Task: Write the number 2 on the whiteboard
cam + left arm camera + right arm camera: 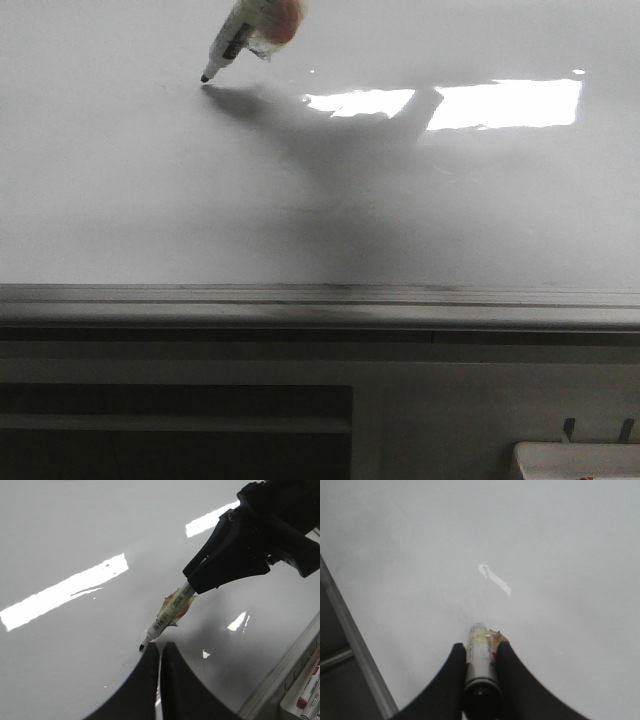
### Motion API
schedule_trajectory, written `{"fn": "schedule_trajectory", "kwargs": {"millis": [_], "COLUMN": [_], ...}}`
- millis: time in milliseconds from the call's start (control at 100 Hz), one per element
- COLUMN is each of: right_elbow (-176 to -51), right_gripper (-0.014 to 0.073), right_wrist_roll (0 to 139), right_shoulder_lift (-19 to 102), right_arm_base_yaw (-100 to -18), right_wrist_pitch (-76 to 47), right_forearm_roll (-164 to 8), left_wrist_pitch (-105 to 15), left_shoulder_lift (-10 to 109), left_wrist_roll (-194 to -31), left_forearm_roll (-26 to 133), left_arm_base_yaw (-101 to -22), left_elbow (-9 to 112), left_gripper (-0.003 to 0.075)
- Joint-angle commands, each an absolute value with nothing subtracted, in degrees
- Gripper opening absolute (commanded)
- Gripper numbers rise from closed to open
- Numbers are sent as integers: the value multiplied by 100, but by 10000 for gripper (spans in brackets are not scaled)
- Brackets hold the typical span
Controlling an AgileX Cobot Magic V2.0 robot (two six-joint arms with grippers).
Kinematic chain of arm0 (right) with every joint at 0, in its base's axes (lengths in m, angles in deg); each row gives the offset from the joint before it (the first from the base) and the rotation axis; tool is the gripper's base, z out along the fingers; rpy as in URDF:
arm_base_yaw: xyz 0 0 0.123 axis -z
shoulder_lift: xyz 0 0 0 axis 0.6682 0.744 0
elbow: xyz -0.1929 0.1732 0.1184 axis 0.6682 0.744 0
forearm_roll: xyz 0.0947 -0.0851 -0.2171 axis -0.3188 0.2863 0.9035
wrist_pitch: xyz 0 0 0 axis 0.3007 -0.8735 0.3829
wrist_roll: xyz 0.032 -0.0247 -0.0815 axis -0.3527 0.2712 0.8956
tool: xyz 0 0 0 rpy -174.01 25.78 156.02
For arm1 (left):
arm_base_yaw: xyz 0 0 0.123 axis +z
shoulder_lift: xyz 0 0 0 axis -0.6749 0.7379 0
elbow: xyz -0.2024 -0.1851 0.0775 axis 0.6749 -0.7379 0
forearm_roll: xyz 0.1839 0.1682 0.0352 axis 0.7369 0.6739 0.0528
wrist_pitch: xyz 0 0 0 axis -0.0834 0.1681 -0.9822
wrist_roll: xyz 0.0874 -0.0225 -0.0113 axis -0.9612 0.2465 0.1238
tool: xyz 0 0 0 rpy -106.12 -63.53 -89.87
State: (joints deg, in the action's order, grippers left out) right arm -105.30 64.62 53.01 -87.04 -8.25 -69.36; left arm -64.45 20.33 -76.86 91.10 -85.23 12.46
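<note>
The whiteboard (320,200) fills most of the front view, glossy white with a grey bottom rail. No number 2 shows on it. My right gripper (481,647) is shut on a marker (480,665); the marker (240,35) enters the front view at the top, its black tip on or just above the board at upper left. In the left wrist view the marker (167,615) hangs from the right gripper (192,587), its tip near my left gripper (161,645), which is shut and empty with only a thin slit between its fingers.
The board's grey metal rail (320,300) runs across the front. A small white tray (580,462) sits at the lower right corner; it holds a red marker (310,690). A bright light reflection (450,102) lies on the board's upper right.
</note>
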Motion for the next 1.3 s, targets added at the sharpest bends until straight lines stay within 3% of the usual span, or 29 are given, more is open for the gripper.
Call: {"fn": "schedule_trajectory", "kwargs": {"millis": [0, 300, 650, 990, 1290], "right_elbow": [-10746, -10746, -10519, -10421, -10355], "right_gripper": [-78, -78, -57, -57, -57], "right_wrist_roll": [6510, 6510, 6510, 6510, 6510], "right_shoulder_lift": [5193, 5071, 4467, 5275, 5206], "right_arm_base_yaw": [-8615, -8336, -8104, -8975, -8865], "right_wrist_pitch": [-486, -638, -2025, -1273, -1413], "right_forearm_roll": [-6927, -6905, -7033, -7139, -7217], "left_wrist_pitch": [-6898, -6898, -6898, -6863, -6864], "left_shoulder_lift": [2106, 2106, 2106, 2106, 2106], "left_wrist_roll": [-7661, -7661, -7661, -7661, -7661], "left_forearm_roll": [8932, 8853, 8853, 8853, 8864], "left_arm_base_yaw": [-8498, -8498, -8498, -8498, -8498], "left_elbow": [1410, 1410, 1410, 1410, 1410], "left_gripper": [-20, -20, -20, -20, -20]}}
